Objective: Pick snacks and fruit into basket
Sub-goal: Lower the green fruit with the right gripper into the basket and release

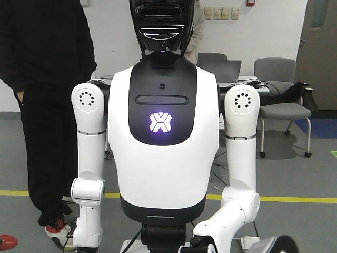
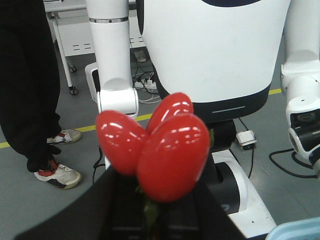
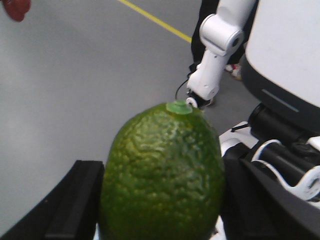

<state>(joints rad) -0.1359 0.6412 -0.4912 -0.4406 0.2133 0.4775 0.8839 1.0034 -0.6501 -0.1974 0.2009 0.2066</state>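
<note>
A glossy red fruit [image 2: 160, 145] with three rounded lobes fills the left wrist view. My left gripper [image 2: 155, 205] is shut on its green stem, held in the air above the grey floor. The same red fruit shows at the lower left edge [image 1: 8, 241] of the front view and in the top left corner [image 3: 15, 7] of the right wrist view. My right gripper [image 3: 162, 210] is shut on a bumpy green fruit [image 3: 162, 170], its black fingers [image 3: 75, 200] pressed against both sides. The snacks are out of view. The basket is not clearly in view.
A white humanoid robot [image 1: 163, 137] stands close in front, arms hanging. A person in black [image 1: 45, 105] stands beside it. Chairs [image 1: 279, 100] and a desk are behind. Cables [image 2: 287, 165] lie on the floor. A pale blue container rim [image 2: 295, 232] shows at the lower right.
</note>
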